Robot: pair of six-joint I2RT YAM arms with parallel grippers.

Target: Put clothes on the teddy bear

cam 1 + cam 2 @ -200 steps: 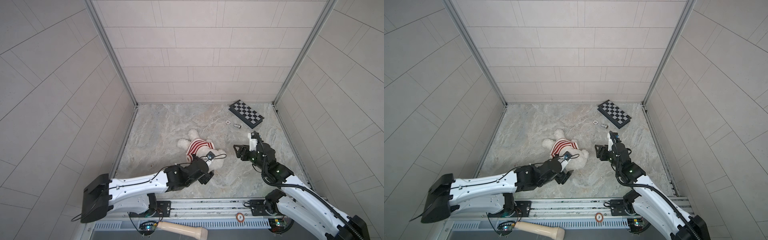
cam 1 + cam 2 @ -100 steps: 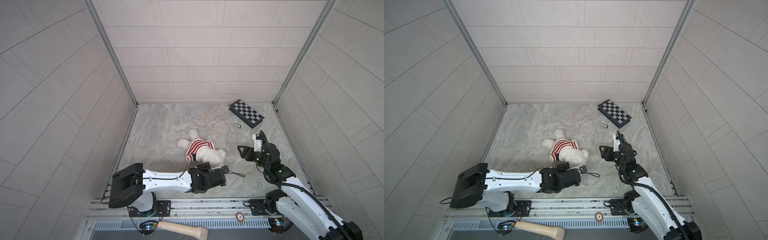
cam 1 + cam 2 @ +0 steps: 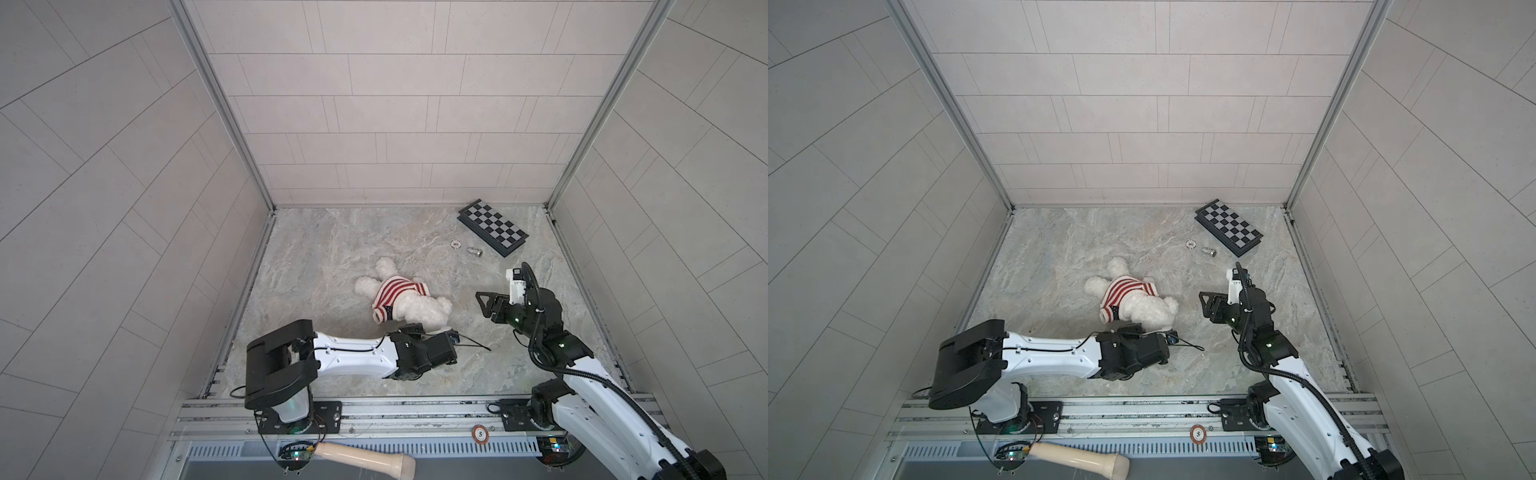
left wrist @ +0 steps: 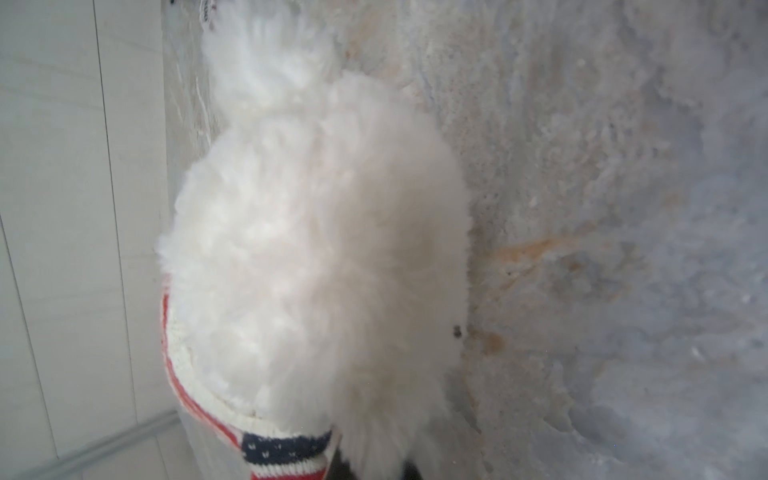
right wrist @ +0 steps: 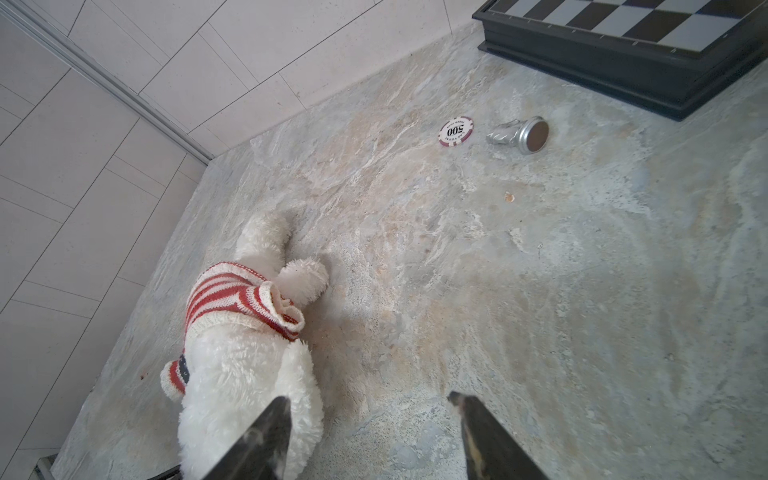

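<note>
The teddy bear (image 3: pixel 419 309) (image 3: pixel 1144 307) lies on the marble floor in both top views, white and fluffy. A red-and-white striped knit garment (image 3: pixel 392 291) (image 5: pixel 224 299) covers its torso. My left gripper (image 3: pixel 415 330) (image 3: pixel 1133 330) lies low at the near side of the bear's head. In the left wrist view the bear (image 4: pixel 311 249) fills the left-middle of the frame, and fur runs down between the dark tips of the left gripper (image 4: pixel 378 471), which is shut on it. My right gripper (image 3: pixel 482 303) (image 5: pixel 368 397) hovers open to the right of the bear's head (image 5: pixel 245 374) and holds nothing.
A folded chessboard (image 3: pixel 492 226) (image 5: pixel 644 41) lies at the back right. A poker chip (image 3: pixel 456 244) (image 5: pixel 456 131) and a silver chess piece (image 3: pixel 473 251) (image 5: pixel 517 135) lie in front of it. Tiled walls enclose three sides. A thin black cable (image 3: pixel 473 343) trails beside the left gripper.
My left arm has swung from over the bear down to its near side, and its gripper has closed at the head. The right gripper has drawn back slightly to the right.
</note>
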